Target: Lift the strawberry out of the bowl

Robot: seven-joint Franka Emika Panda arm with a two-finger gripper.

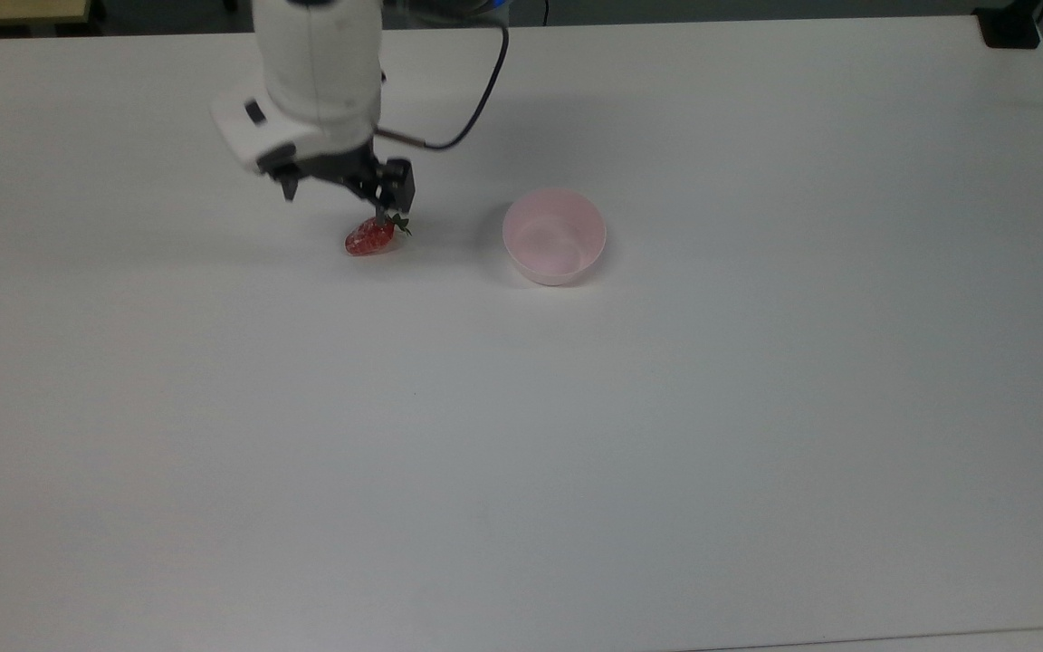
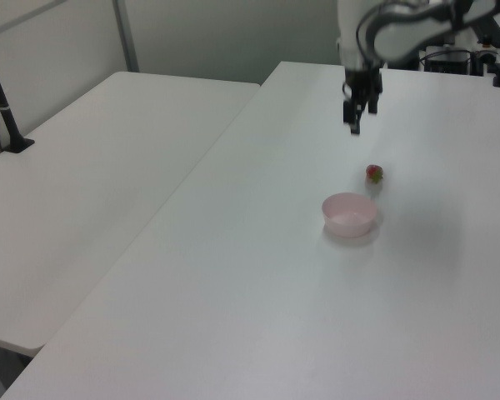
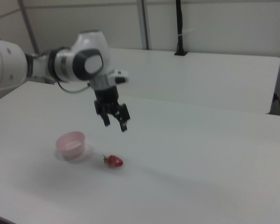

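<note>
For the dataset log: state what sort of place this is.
Probably a robotics lab or test room: a white robot arm mounted at a plain white table, a second white table pushed alongside, bare partition walls, and toy props, a strawberry and pink bowl.

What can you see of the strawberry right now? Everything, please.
The strawberry is a small glossy red toy with pale speckles and a dark green leafy cap. It lies on its side on the white table, outside the pink bowl and apart from it, cap end toward the bowl in the top and right views. Nothing grips it: the gripper hangs open above, clear of it.
</note>
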